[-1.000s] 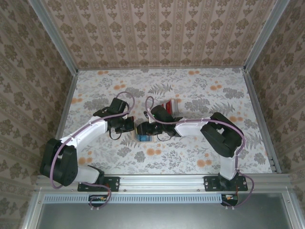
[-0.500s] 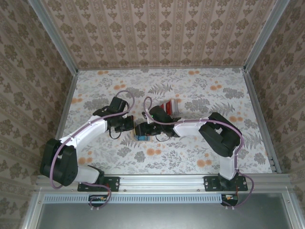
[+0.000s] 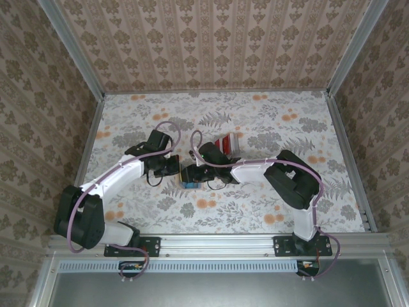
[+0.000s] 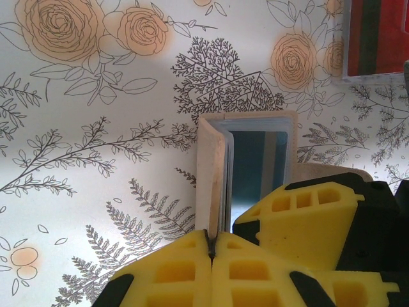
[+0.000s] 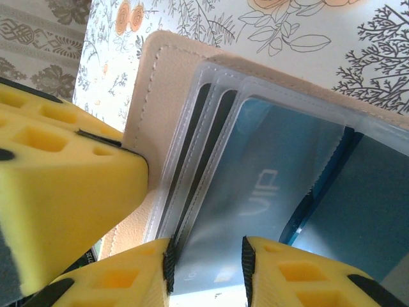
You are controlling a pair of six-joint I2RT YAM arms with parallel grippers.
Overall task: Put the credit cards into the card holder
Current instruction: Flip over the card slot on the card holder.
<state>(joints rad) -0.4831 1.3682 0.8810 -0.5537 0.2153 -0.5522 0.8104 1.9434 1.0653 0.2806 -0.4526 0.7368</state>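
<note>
The card holder [image 4: 214, 160] stands open on the table, with a tan skin and clear pockets. My left gripper [image 4: 214, 240] is shut on its tan cover flap [image 5: 150, 96], holding it upright. A blue card [image 5: 268, 173] marked VIP lies partly inside a clear pocket. My right gripper [image 5: 206, 262] is open just over the card's near end, its pads apart with the card's face between them. From above, the left gripper [image 3: 172, 167] and right gripper [image 3: 197, 173] meet at the card holder [image 3: 190, 180]. Red credit cards [image 3: 227, 142] lie just beyond, and their corner [image 4: 377, 38] shows in the left wrist view.
The floral tablecloth [image 3: 268, 121] covers the table, with patterned walls on three sides and a metal rail [image 3: 217, 243] along the near edge. One yellow finger of the right gripper [image 4: 300, 217] crowds the holder's right side.
My right gripper has edged left, closer over the card holder, and its jaws have narrowed a little. The left gripper has kept its hold and has not moved.
</note>
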